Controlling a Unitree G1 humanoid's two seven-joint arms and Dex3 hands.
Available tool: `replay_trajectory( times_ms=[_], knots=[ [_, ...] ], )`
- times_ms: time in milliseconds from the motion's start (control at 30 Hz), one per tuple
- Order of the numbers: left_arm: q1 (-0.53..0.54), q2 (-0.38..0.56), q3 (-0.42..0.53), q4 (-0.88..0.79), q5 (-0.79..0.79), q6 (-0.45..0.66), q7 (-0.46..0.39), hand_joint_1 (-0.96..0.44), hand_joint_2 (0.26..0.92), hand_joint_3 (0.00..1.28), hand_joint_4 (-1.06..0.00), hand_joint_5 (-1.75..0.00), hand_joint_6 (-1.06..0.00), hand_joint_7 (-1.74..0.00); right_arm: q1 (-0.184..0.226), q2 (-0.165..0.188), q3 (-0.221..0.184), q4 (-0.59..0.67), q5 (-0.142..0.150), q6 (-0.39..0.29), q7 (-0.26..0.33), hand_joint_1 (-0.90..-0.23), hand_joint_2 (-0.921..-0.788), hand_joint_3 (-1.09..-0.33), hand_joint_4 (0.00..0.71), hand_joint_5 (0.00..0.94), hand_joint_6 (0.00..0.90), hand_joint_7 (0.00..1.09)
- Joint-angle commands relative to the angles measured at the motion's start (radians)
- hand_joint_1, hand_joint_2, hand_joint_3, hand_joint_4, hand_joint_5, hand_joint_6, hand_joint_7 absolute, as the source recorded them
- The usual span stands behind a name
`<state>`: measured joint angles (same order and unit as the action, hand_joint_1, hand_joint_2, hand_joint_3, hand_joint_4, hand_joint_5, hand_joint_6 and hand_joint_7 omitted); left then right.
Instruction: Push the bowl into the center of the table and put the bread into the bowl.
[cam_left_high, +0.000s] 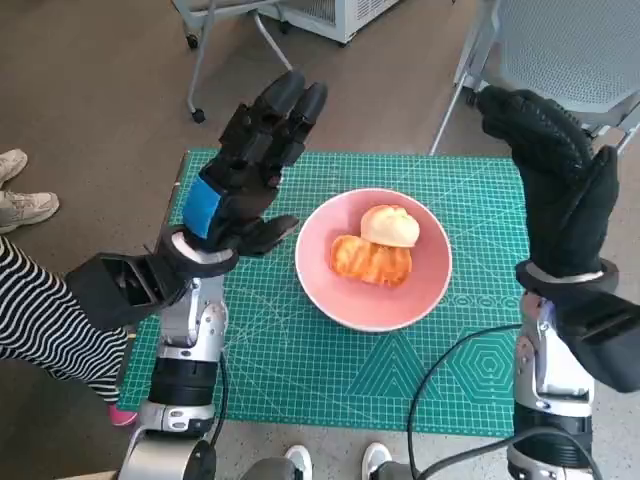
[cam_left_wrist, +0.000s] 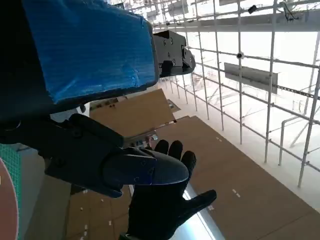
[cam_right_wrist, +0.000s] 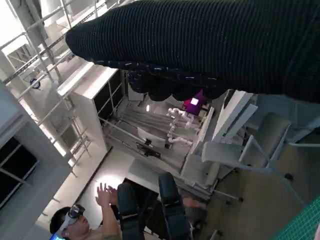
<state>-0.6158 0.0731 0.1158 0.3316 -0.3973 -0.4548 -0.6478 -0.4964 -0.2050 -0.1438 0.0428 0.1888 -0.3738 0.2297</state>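
The pink bowl (cam_left_high: 373, 260) sits near the middle of the table (cam_left_high: 300, 370), which is covered by a green cutting mat. Inside the bowl lie two pieces of bread: a pale round bun (cam_left_high: 390, 226) toward the bowl's 12 o'clock side and a golden, ridged pastry (cam_left_high: 371, 261) just below it, the two touching.

The left hand (cam_left_high: 245, 170) is raised at about 9 o'clock from the bowl, its fingers stretched out and apart, pointing toward 1 o'clock, grasping nothing. Its blue-taped back fills the upper left of the left wrist view. The right hand (cam_left_high: 560, 190) is lifted at about 3 o'clock from the bowl, over the table's right edge, its gloved fingers extended and spread, empty as well; the left wrist view shows it (cam_left_wrist: 162, 200) open-palmed. Neither hand touches the bowl.

At the table's 12 o'clock stand a grey mesh chair (cam_left_high: 560, 50) and a wheeled frame (cam_left_high: 215, 45). A person's striped sleeve (cam_left_high: 40, 320) and white shoes (cam_left_high: 20, 195) show at 9 o'clock. In the right wrist view a person (cam_right_wrist: 85, 220), seemingly wearing a headset, raises a hand.
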Motion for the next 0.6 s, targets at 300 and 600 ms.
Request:
replay_trajectory(
  times_ms=[300,600],
  knots=[
    [-0.017,-0.008,-0.015,-0.014,-0.008,0.022,0.008,-0.59,0.921,0.33,-0.02,0.00,0.00,-0.31,0.036,-0.006,-0.008,-0.016,-0.013,0.009,-0.010,-0.711,-0.921,-0.673,0.217,0.007,0.086,0.55],
    [-0.017,-0.015,-0.020,-0.028,-0.010,0.044,0.024,-0.60,0.909,0.36,-0.03,-0.01,0.00,-0.37,0.042,-0.008,-0.008,-0.023,-0.016,0.010,-0.009,-0.711,-0.921,-0.673,0.217,0.006,0.080,0.54]
  ],
)
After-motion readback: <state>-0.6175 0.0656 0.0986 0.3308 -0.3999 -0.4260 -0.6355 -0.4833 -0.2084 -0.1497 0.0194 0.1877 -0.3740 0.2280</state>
